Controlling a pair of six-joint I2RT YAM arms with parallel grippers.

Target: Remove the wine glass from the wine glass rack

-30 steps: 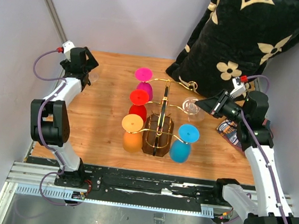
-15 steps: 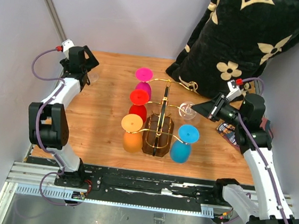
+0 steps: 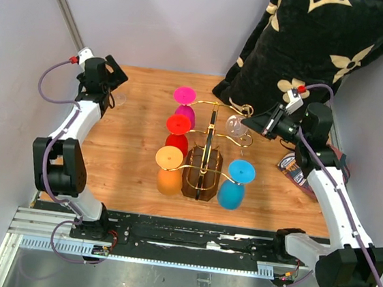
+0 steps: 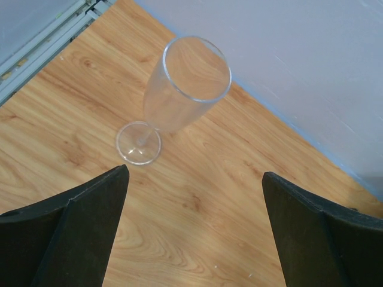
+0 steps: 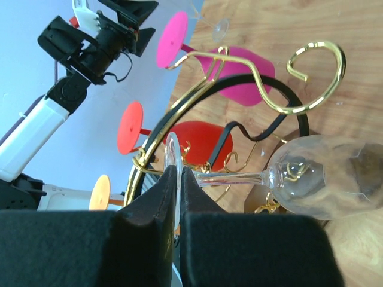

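Note:
The clear wine glass point(image 5: 323, 176) hangs upside down in the air. My right gripper point(image 5: 178, 170) is shut on the edge of its foot, and its bowl points down towards the table. In the top view the wine glass point(image 3: 236, 126) hangs by the right rear scroll arm of the gold wine glass rack point(image 3: 208, 152), held by the right gripper point(image 3: 248, 123). The rack's curled gold wire point(image 5: 263, 89) runs just behind the stem. My left gripper point(image 4: 194, 179) is open over bare wood at the far left, short of a clear flute point(image 4: 185, 84) standing upright.
Pink point(image 3: 185, 96), red point(image 3: 177, 125), orange point(image 3: 169, 158) and blue point(image 3: 241, 171) glasses hang upside down on the rack. A black flowered cushion point(image 3: 325, 48) leans at the back right. A dark packet point(image 3: 292, 168) lies under the right arm. Walls close in on the left and right.
My right gripper has carried the clear wine glass back and left, towards the rack's rear scroll. The left arm has pulled back slightly and stays open.

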